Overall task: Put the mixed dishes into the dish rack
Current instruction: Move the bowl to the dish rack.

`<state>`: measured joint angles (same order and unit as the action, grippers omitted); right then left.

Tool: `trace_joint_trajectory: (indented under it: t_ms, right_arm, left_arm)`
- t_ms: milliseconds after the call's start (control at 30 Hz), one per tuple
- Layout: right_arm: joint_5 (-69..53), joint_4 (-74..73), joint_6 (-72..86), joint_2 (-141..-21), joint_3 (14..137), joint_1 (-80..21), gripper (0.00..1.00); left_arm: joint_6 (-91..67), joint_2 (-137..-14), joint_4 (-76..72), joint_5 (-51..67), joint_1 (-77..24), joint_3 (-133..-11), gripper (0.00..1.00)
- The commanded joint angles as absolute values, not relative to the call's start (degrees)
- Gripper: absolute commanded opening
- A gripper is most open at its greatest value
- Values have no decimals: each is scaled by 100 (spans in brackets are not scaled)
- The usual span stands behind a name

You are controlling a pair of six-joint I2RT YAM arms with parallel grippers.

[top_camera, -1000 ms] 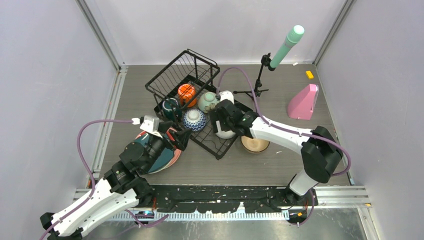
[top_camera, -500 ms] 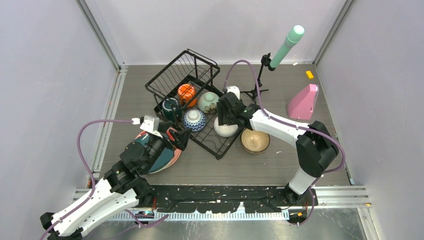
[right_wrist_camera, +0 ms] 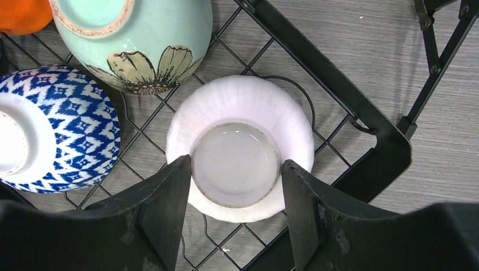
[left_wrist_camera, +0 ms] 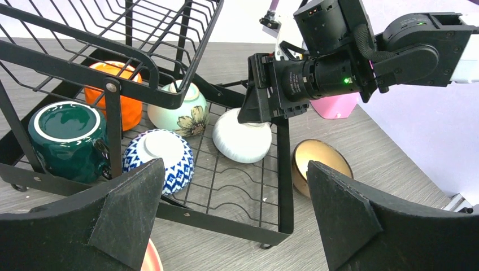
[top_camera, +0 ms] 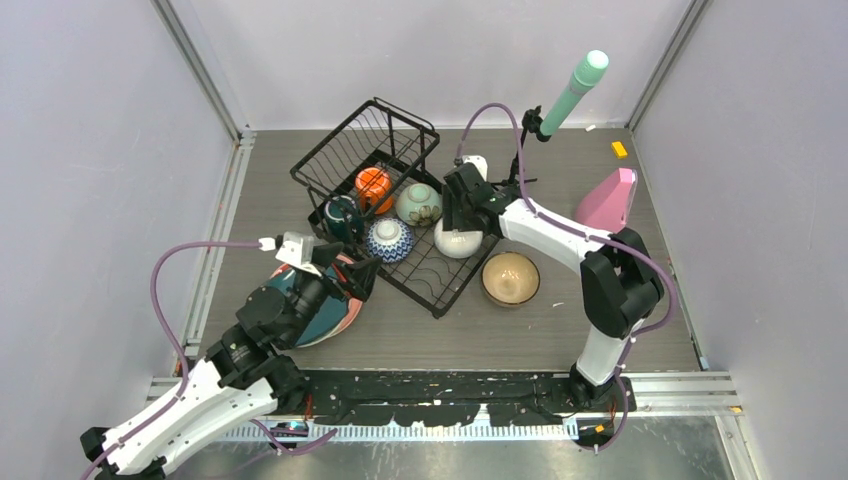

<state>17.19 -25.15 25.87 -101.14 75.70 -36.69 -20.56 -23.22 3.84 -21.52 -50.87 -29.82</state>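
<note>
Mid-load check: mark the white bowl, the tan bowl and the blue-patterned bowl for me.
white bowl [right_wrist_camera: 237, 149], right wrist view, on its upturned base.
tan bowl [top_camera: 510, 278], top external view, on its inner surface.
blue-patterned bowl [left_wrist_camera: 160, 149], left wrist view, on its upturned white foot.

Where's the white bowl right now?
Overhead view: the white bowl sits upside down at the dish rack's right edge, beside the mint bowl, the right gripper around its foot.

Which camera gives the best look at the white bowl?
The right wrist view: the white bowl fills the centre, upside down in the rack, its foot between the fingers of the right gripper. The left wrist view shows its side only; the top view shows it small, partly under the gripper.
</note>
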Motion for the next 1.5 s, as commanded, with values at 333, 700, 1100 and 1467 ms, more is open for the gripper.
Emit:
trace_joint_trajectory:
  t_ms: [333,700,1100,1467]
  right_arm:
    - [230,-2424,2502,-10116,7070,-3605,66]
    - [-337,-2114,2237,-9904,6810,-3630,73]
    - [-825,-2531,1769,-9940,6941,-3708,76]
    - [-153,-2975,1039,-9582,6420,-4460,76]
  left_arm:
    - [-2006,-2442,201,-2142,-5089,-2995,100]
    - [-1969,-2957,158,-1751,-5089,-3217,100]
    - [-1986,-3066,116,-1617,-5089,-3278,100]
    - [-1943,-3172,111,-1598,-5089,-3339,100]
